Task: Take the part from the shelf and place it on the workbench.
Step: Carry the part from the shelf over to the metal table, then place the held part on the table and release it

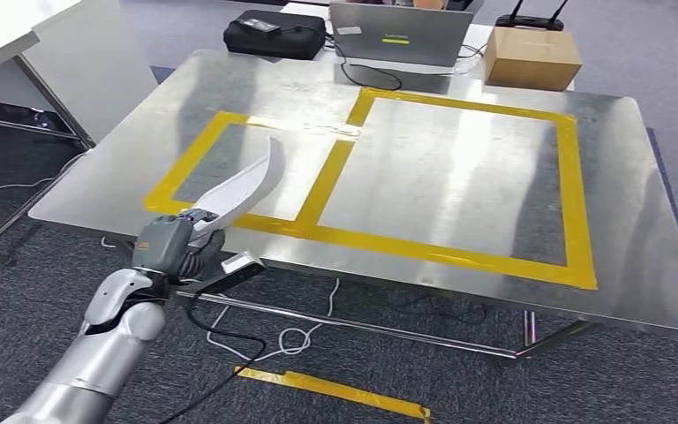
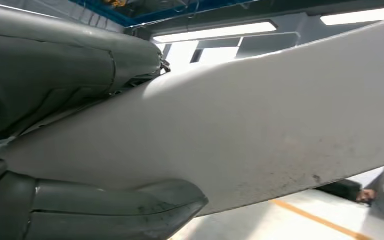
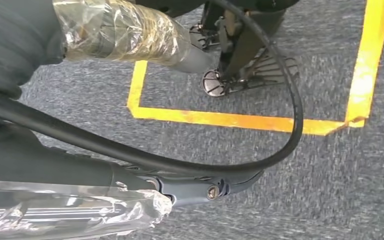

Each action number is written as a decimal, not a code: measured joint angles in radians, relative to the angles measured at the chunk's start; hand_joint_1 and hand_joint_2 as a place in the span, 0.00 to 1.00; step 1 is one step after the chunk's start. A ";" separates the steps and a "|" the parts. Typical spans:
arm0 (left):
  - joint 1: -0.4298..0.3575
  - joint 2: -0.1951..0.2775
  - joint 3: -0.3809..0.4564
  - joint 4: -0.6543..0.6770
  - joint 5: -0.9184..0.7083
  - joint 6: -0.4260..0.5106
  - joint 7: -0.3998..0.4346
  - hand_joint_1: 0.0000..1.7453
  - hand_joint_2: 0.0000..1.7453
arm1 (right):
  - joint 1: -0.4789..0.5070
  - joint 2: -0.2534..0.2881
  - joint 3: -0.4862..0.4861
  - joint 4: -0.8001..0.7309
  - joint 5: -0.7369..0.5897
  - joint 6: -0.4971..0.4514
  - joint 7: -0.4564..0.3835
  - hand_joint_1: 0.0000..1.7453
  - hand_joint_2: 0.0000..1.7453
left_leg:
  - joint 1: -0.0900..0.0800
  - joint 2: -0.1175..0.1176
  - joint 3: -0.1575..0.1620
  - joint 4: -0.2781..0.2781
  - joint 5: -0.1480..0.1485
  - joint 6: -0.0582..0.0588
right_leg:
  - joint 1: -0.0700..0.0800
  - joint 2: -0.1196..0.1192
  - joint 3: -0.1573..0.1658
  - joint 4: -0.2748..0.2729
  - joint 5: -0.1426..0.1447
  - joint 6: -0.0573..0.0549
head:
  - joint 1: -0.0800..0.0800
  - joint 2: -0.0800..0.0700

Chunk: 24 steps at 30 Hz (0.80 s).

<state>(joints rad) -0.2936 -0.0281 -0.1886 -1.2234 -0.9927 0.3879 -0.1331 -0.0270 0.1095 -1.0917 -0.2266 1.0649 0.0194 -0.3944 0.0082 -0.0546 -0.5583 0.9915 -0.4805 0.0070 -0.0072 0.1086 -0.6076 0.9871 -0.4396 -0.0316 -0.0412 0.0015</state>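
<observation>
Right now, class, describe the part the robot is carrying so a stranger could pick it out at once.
Start at the shiny metal workbench marked with yellow tape rectangles. At its near left edge, the robot's left hand grips the part. It is a long, curved white blade-like piece rising over the smaller rectangle, the one pale object held above the workbench.

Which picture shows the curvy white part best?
The head view: the whole curved white part shows in the left hand, above the workbench. The left wrist view shows a close stretch of it.
</observation>
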 joint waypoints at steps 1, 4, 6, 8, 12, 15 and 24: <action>-0.012 -0.001 0.000 0.018 -0.015 -0.001 0.013 1.00 1.00 | -0.001 0.000 0.000 0.000 0.002 0.005 -0.001 0.00 1.00 | -0.002 0.000 -0.001 0.000 0.002 0.003 | -0.001 -0.001 0.000 -0.001 0.001 0.001 | 0.000 0.000; -0.050 -0.006 -0.001 0.070 -0.060 -0.007 0.054 1.00 1.00 | -0.004 0.000 0.001 0.001 0.006 0.022 -0.004 0.00 1.00 | -0.007 -0.001 -0.003 0.001 0.007 0.011 | -0.005 -0.005 0.000 -0.006 0.009 0.014 | -0.001 0.000; -0.084 -0.010 -0.003 0.115 -0.095 -0.016 0.086 1.00 1.00 | -0.006 0.000 0.001 0.001 0.012 0.035 -0.008 0.00 1.00 | -0.009 -0.002 -0.006 0.001 0.009 0.014 | -0.008 -0.006 0.000 -0.009 0.012 0.032 | -0.001 0.000; -0.123 -0.013 -0.005 0.164 -0.127 -0.025 0.114 1.00 1.00 | -0.008 0.000 0.001 0.001 0.019 0.046 -0.013 0.00 1.00 | -0.009 -0.002 -0.008 0.002 0.010 0.016 | -0.011 -0.007 0.000 -0.012 0.015 0.057 | -0.001 0.000; -0.188 -0.017 -0.011 0.241 -0.169 -0.035 0.147 1.00 1.00 | -0.008 0.000 0.003 0.001 0.027 0.057 -0.018 0.00 1.00 | -0.010 -0.002 -0.010 0.003 0.011 0.017 | -0.013 -0.006 -0.002 -0.013 0.016 0.069 | -0.001 0.000; -0.243 -0.019 -0.022 0.311 -0.221 -0.044 0.183 1.00 1.00 | -0.011 0.000 0.005 0.001 0.038 0.065 -0.019 0.00 1.00 | -0.010 -0.002 -0.010 0.003 0.012 0.017 | -0.012 -0.006 -0.004 -0.011 0.016 0.069 | -0.001 0.000; -0.360 -0.026 -0.042 0.463 -0.311 -0.059 0.238 1.00 1.00 | -0.016 0.000 0.006 0.003 0.052 0.077 -0.019 0.00 1.00 | -0.008 -0.002 -0.013 0.003 0.014 0.013 | -0.011 -0.006 -0.010 -0.006 0.016 0.068 | -0.001 0.000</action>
<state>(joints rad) -0.6539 -0.0541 -0.2310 -0.7604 -1.3035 0.3285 0.1050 -0.0434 0.1095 -1.0861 -0.2239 1.1170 0.0967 -0.4134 -0.0001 -0.0562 -0.5709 0.9944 -0.4662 0.0202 -0.0184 0.1022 -0.6172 0.9813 -0.4237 0.0362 -0.0426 0.0015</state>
